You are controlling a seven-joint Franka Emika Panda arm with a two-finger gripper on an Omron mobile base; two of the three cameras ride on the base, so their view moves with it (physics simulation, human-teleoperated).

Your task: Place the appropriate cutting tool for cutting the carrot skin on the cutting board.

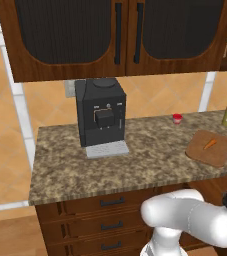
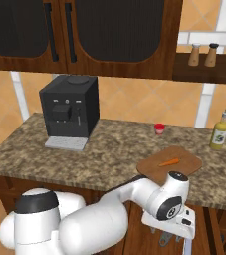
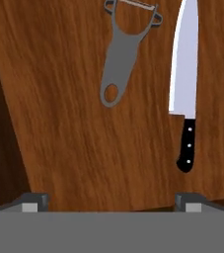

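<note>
Below, the claw [image 3: 111, 200] hangs spread and empty over a wooden surface [image 3: 59, 123], peeler [image 3: 122, 52] at twelve o'clock, knife [image 3: 185, 84] at two. Up on the tabletop [image 2: 109, 149], the carrot [image 2: 169, 162] lies on the cutting board [image 2: 184, 167].

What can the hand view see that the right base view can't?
The hand view looks down at a grey peeler and a black-handled knife lying side by side on a wooden surface, with the two fingers wide apart. The right base view shows the carrot on the cutting board, the coffee machine, a small red cup and bottles on the counter. Both share brown wood and parts of the gripper.
</note>
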